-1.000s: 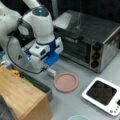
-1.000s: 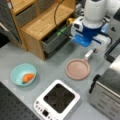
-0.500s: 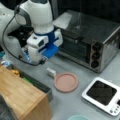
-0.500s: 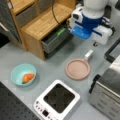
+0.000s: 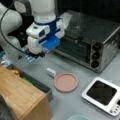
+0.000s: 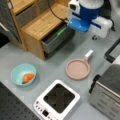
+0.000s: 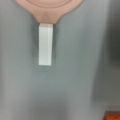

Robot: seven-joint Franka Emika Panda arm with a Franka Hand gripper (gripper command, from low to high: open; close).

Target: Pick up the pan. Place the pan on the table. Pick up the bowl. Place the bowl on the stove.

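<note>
One claw, my gripper (image 5: 35, 55), hung in the air above the table (image 5: 72, 67), toward a front view's left and over the pan's handle. It gripped nothing; its jaws stood wide open. In the wrist view none of its fingers showed.

Nearest beneath me was the pan (image 7: 47, 7). In the wrist view its white handle (image 7: 45, 43) pointed down the grey table from the pinkish rim at the top edge. In both front views the pan lay flat on the table, apart from my claw, with the stub handle turned toward my side.

Just beside me stood the wooden block (image 6: 42, 22), its grey drawer pulled open, with something green inside.

Farther out, the stove (image 6: 57, 98) sat on the table near the pan but not touching it, its black glass centre bare and its buttons along the edge toward a front view's bottom left.

The bowl (image 6: 23, 74) rested on the table to the stove's left in that front view, well apart from the pan, with the orange piece (image 6: 28, 77) lying inside it.

Close beside me, the steel toaster oven (image 5: 87, 42) stood behind the pan and the stove.
</note>
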